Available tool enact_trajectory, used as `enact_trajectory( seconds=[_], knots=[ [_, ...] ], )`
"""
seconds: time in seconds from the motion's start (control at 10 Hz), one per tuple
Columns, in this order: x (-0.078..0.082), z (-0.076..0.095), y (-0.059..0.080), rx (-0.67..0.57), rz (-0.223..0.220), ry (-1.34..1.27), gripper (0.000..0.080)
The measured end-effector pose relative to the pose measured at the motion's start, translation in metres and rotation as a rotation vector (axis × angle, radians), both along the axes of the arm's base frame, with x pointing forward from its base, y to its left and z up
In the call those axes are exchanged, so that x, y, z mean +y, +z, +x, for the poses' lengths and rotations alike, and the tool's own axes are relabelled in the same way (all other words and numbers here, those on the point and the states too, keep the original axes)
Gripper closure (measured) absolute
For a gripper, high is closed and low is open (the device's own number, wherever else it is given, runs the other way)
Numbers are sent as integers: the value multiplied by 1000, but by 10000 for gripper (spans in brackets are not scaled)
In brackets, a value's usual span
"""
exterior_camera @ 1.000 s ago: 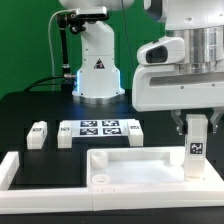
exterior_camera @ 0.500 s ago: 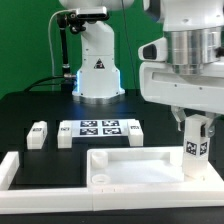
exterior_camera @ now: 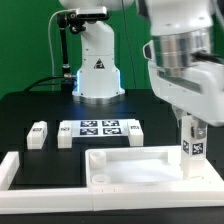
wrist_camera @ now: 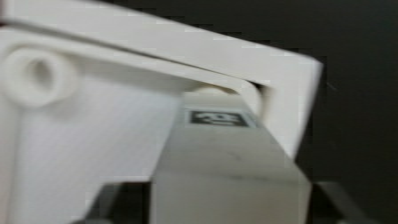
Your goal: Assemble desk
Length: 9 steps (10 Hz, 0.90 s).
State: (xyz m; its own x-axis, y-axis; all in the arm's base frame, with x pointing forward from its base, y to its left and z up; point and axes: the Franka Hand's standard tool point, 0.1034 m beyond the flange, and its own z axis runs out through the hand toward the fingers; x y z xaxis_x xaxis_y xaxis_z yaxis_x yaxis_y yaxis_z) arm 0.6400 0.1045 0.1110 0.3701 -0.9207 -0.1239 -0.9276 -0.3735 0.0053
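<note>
Black tabletop (exterior_camera: 30,112): gripper (exterior_camera: 194,128) pinches a white square plastic leg post (exterior_camera: 195,156) at the white rimmed rectangular panel's (exterior_camera: 130,154) corner.

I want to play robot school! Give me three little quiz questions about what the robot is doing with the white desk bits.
1. True or false: the pincer is empty.
2. The leg post stands over which end of the desk panel? A: the exterior view's left. B: the exterior view's right.
3. Fill in: the corner hole at the panel's other end has ___ in it.
Key: 1 false, it grips the leg post. 2 B. 3 nothing.
</note>
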Motion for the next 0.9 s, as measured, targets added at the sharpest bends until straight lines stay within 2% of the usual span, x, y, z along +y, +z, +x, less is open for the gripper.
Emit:
enact_trajectory(
  seconds=[0.1,0.2,0.3,0.4,0.6,0.9],
  knots=[
    [5,2,3,-15,4,90,296],
    [6,2,3,-36,4,275,296],
    [11,0,3,-50,5,442,182],
    [19,-4,3,-49,5,478,160],
    [16,-3,2,-63,11,621,151],
    [-4,6,4,-138,16,1112,151]
  ],
)
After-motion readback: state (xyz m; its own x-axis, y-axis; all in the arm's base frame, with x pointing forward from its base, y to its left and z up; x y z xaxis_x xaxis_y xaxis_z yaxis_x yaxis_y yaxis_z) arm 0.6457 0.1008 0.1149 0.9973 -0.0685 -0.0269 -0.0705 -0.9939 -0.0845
